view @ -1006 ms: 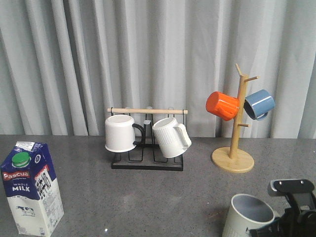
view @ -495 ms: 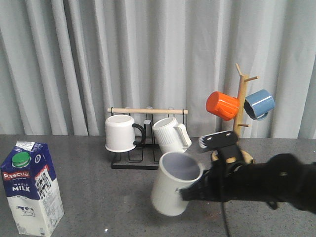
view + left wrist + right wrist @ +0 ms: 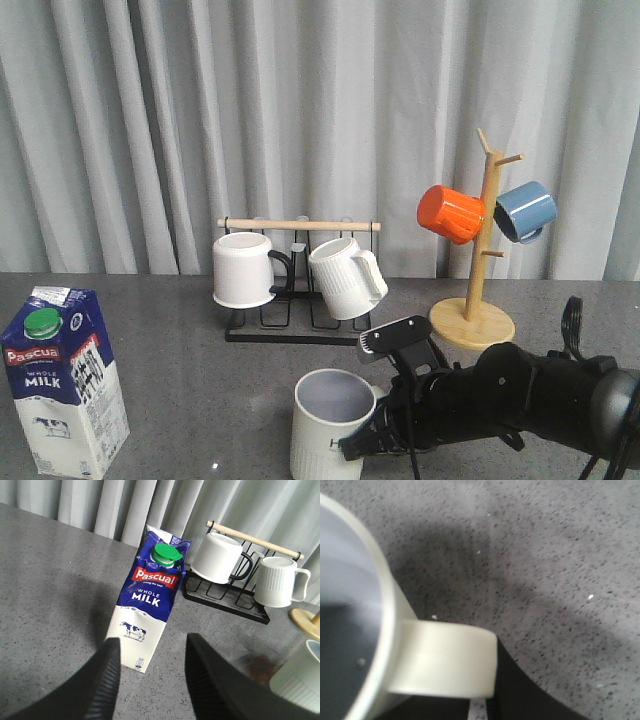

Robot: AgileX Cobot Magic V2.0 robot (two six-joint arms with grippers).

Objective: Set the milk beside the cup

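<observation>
A: Where's the tall blue-and-white gable-top milk carton point(image 3: 63, 380) with the green cap?

B: Lower left, upright on speckled grey stone; the left gripper point(image 3: 150, 680) hangs in front of it, ribbed black jaws spread.

A: And the glossy cream mug point(image 3: 330, 424)?

B: Bottom centre, lower than half a second ago, base cut off. The right gripper point(image 3: 372, 432) pinches its handle.

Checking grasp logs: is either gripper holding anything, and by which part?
The right gripper holds the cup by its loop handle. The left gripper is open and holds nothing.
</observation>
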